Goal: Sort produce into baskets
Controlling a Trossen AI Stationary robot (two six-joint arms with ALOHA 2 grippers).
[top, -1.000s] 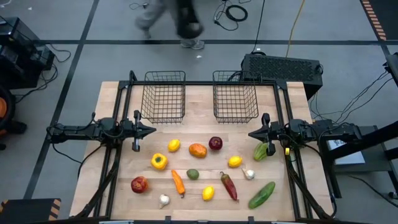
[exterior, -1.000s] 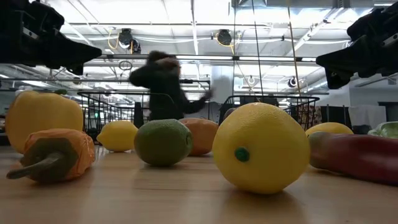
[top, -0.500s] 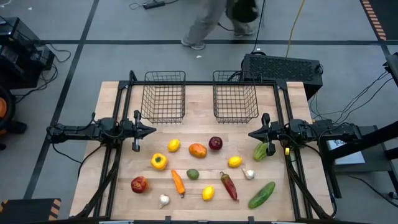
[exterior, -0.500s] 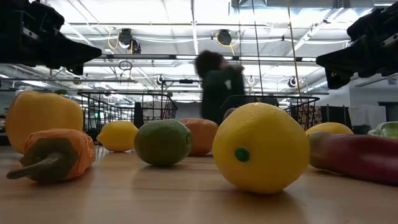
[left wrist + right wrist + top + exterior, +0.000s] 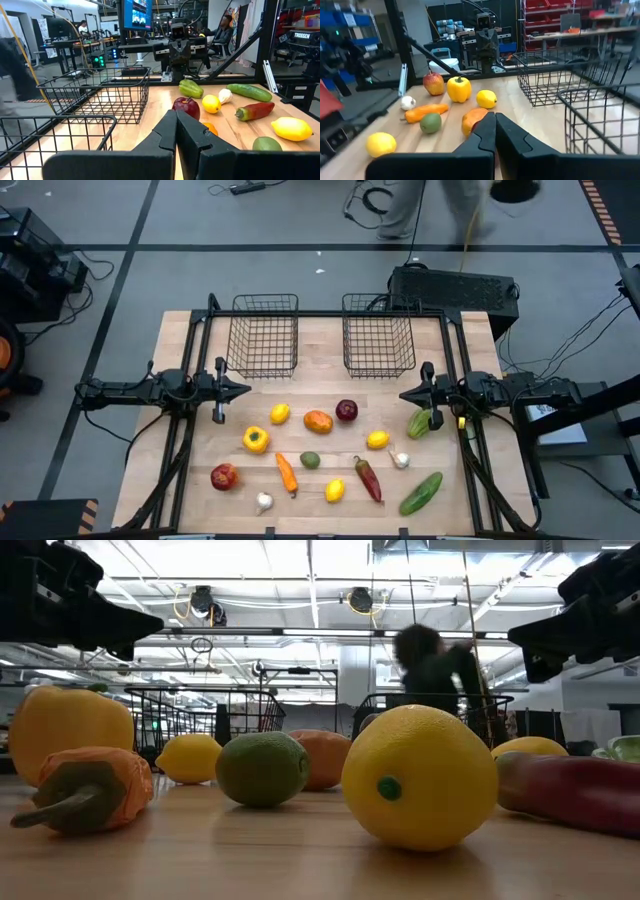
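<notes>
Two wire baskets stand empty, side by side at the surface's far edge. The produce lies scattered before them.

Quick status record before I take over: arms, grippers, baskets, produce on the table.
left gripper: shut, holding nothing, at the table's left edge, pointing inward
right gripper: shut, holding nothing, at the right edge, pointing inward
left basket: at the far side, no produce in it
right basket: beside it, apart, no produce in it
produce: all loose on the table, near side of the baskets
nearest the right gripper: light green piece
nearest the left gripper: lemon, yellow pepper
sorted so far: none
</notes>
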